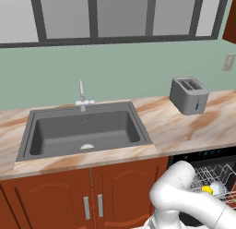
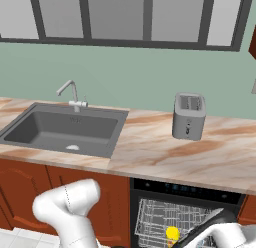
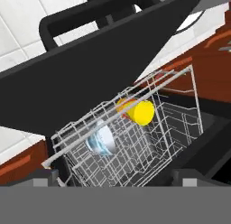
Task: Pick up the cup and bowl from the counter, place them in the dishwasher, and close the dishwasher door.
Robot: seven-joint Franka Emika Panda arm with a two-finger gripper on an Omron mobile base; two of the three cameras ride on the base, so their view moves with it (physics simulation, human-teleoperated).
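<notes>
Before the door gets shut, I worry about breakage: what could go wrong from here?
The cup stands on its end on the rack and could tip or rattle as the door swings. The bowl is tilted among the wires and may shift. The rack may be pulled out; if so, the door could hit it.

dishwasher door (image 3: pixel 90 60) slants up in front of wire rack (image 3: pixel 135 146), leaving it open from above.

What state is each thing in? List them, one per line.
cup: standing on its end in the rack.
bowl: tilted in the rack.
dishwasher door: partly open.
rack: inside the dishwasher.
gripper: open, holding nothing.
toaster: upright on the counter.
</notes>
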